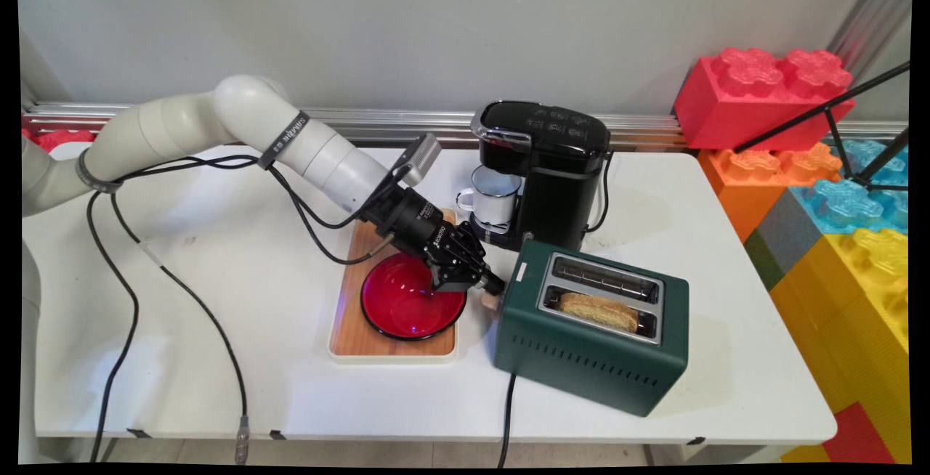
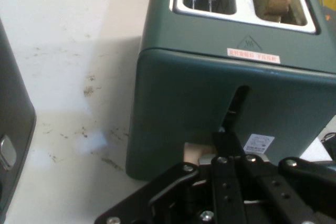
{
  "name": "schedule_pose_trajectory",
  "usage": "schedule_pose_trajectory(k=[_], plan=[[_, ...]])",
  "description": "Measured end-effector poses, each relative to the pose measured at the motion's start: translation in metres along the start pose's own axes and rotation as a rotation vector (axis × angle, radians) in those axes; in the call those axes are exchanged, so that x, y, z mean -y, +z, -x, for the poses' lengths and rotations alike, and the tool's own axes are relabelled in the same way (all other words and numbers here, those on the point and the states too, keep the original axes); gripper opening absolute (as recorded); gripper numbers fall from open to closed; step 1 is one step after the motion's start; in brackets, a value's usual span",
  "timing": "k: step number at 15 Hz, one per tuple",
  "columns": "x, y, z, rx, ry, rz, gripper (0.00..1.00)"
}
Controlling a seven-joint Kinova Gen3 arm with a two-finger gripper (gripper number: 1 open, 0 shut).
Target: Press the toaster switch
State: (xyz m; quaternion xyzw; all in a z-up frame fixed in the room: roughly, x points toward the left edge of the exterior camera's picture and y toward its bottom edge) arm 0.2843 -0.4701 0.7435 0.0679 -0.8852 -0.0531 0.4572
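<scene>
At the left end face of the green toaster, low down, the gripper is pressed with its fingers together on the pale lever knob. One bread slice sits in the near slot. The red bowl lies on the wooden tray just beside, near the table's middle.

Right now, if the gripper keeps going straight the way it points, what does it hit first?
The gripper points at the green toaster's end face, at its lever slot. It would most likely meet the pale lever knob at the slot's bottom first; it looks nearly touching already, though depth is unclear.
</scene>
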Motion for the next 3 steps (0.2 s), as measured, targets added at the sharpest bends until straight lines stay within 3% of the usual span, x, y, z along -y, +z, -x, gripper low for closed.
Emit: schedule_pose_trajectory(k=[3], plan=[[0.0005,0.0011,0.002,0.003,-0.002,-0.003,0.0]])
